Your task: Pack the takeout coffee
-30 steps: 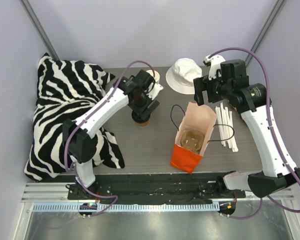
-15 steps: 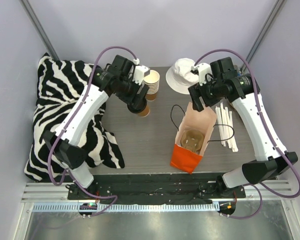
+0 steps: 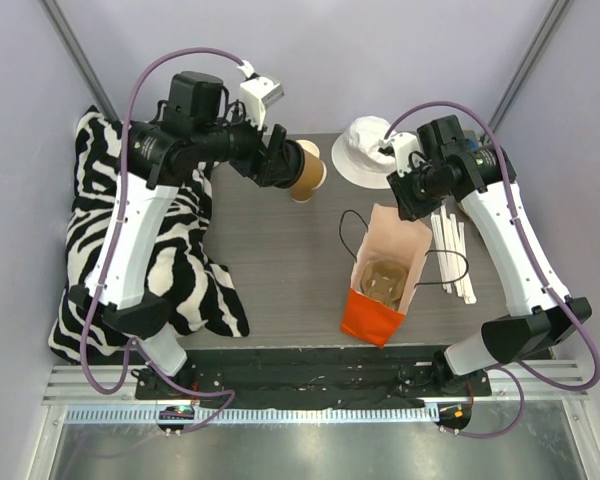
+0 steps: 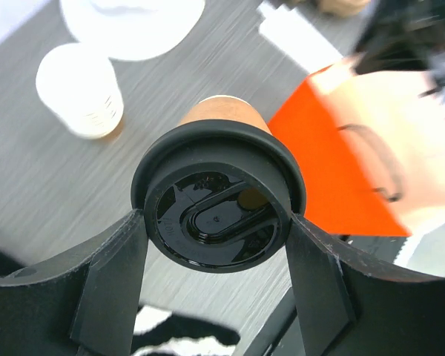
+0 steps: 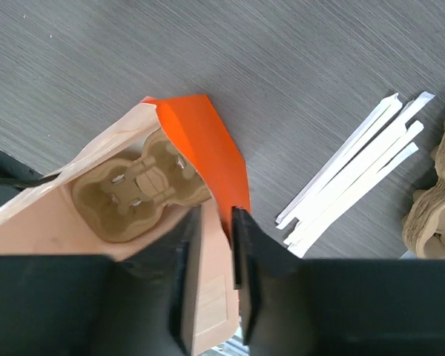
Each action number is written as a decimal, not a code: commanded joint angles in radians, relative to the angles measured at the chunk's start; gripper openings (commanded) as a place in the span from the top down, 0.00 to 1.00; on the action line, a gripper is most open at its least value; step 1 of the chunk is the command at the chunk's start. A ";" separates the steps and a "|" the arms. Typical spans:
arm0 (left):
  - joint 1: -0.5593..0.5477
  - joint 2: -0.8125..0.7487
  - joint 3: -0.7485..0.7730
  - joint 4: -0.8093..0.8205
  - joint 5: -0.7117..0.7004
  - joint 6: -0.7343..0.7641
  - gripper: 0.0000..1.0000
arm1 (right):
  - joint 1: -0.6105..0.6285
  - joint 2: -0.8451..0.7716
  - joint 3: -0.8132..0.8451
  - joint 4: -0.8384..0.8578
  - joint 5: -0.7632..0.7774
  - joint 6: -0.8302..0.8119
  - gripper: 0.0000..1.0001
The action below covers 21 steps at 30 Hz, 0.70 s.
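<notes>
- the takeout coffee [image 3: 308,178] is up in the air, off the table [image 3: 280,270]. It sits back and to the left of the paper bag [image 3: 375,315], tipped well over so its base points roughly the bag's way.
- its black lid [image 4: 215,222] faces straight into the left wrist camera, with the tan cup body poking out behind it.
- the left gripper [image 3: 278,165] has it. The jaws are spread fairly wide, one finger [image 4: 115,282] on each side of the lid's rim, clamped on the lid.
- the bag stands open-topped on the table, peach inside with an orange side. A brown pulp cup carrier [image 5: 137,193] sits down in the bottom of it.
- the right gripper [image 3: 412,205] is at the bag's far rim. In its wrist view the jaws are down to a narrow gap with the bag's wall running between them. Honestly I can't tell if they're actually pinching the paper or just straddling it.
- a stack of lidless cups [image 4: 80,89] stands on the table behind and left of the bag, mostly hidden by the held cup in the top view.
- a white bucket hat [image 3: 368,150] lies right behind the bag.
- a bunch of white wrapped straws [image 3: 452,250] lies just right of the bag.
- a zebra-print cushion [image 3: 130,220] is well off to the bag's left, hanging over the table's edge.
</notes>
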<state>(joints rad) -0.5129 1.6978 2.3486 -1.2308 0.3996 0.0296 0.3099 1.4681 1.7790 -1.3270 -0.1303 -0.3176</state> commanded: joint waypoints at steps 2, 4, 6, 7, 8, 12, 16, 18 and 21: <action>-0.056 0.008 0.104 0.040 0.126 -0.058 0.66 | -0.003 0.014 0.057 0.014 -0.002 0.018 0.86; -0.107 0.010 0.133 0.074 0.127 -0.080 0.67 | -0.003 0.023 0.069 0.012 -0.014 0.028 0.99; -0.153 0.005 0.146 0.102 0.125 -0.094 0.68 | -0.003 0.023 0.072 0.018 -0.029 0.037 0.99; -0.167 0.002 0.144 0.132 0.122 -0.097 0.68 | -0.003 0.021 0.073 0.022 -0.034 0.041 0.99; -0.183 -0.003 0.146 0.145 0.114 -0.100 0.69 | -0.003 0.021 0.073 0.023 -0.038 0.049 0.99; -0.269 0.006 0.137 0.177 0.099 -0.106 0.71 | -0.003 0.021 0.094 0.026 -0.051 0.069 0.99; -0.372 0.017 0.089 0.169 0.015 -0.062 0.73 | -0.003 0.009 0.117 0.043 -0.040 0.113 0.99; -0.427 0.025 0.071 0.162 -0.060 -0.037 0.73 | -0.003 -0.006 0.115 0.049 -0.038 0.143 0.99; -0.481 0.040 0.057 0.148 -0.122 0.016 0.73 | -0.002 -0.041 0.100 0.058 -0.045 0.167 0.99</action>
<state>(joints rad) -0.9375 1.7130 2.4207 -1.1042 0.3939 -0.0204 0.3103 1.4910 1.8553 -1.3113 -0.1631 -0.2111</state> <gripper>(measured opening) 0.724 0.028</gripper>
